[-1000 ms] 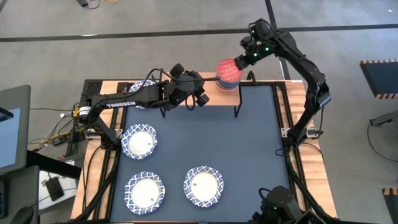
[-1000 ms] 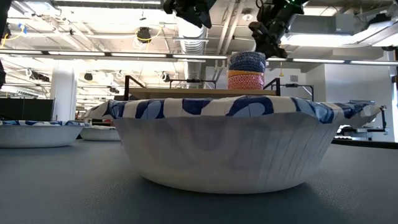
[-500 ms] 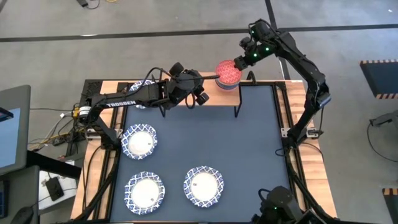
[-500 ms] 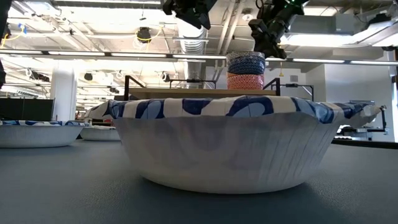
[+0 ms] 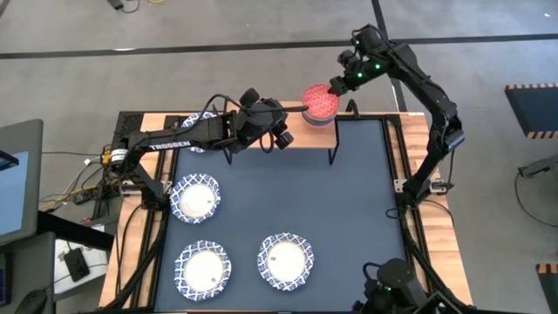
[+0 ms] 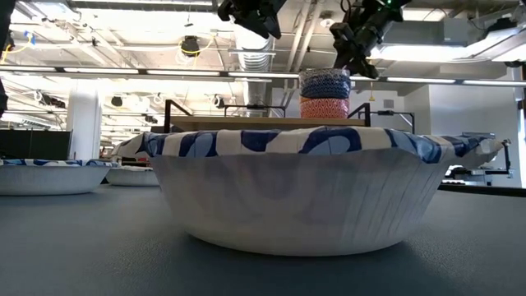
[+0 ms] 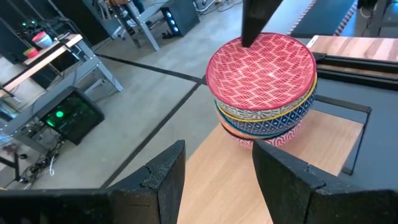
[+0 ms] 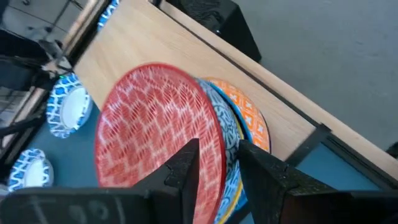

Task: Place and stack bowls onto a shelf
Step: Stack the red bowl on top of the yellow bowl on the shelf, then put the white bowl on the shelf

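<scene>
A stack of small bowls [image 5: 320, 106] stands on the light-wood shelf [image 5: 301, 137] at the table's far edge. The top bowl [image 7: 261, 70] is red inside and blue-patterned outside. My right gripper [image 5: 335, 87] is open at the stack's far right side. It slants down, with one finger inside the top bowl and one outside [image 8: 219, 180]. My left gripper [image 7: 224, 180] hangs open above the shelf [image 5: 281, 133], left of the stack, with nothing between its fingers. Three white, blue-rimmed bowls [image 5: 195, 199] rest on their bases on the dark tabletop. My right gripper has its fingers on either side of the top bowl's far rim [image 8: 221, 155], one inside and one outside, coming slantwise from above and the far right. The bowl sits nested in the stack, roughly level. I cannot tell whether either finger touches it.
Another white bowl [image 5: 193, 122] lies partly under my left arm at the table's far left. In the low view one white bowl [image 6: 292, 189] fills the foreground. The shelf's board left of the stack is bare. A monitor [image 5: 17, 179] stands off the table's left edge.
The top bowl, tilted a second ago, has sunk into the stack and now lies about level. My right gripper has stayed at the bowl's far rim and tipped a little.
</scene>
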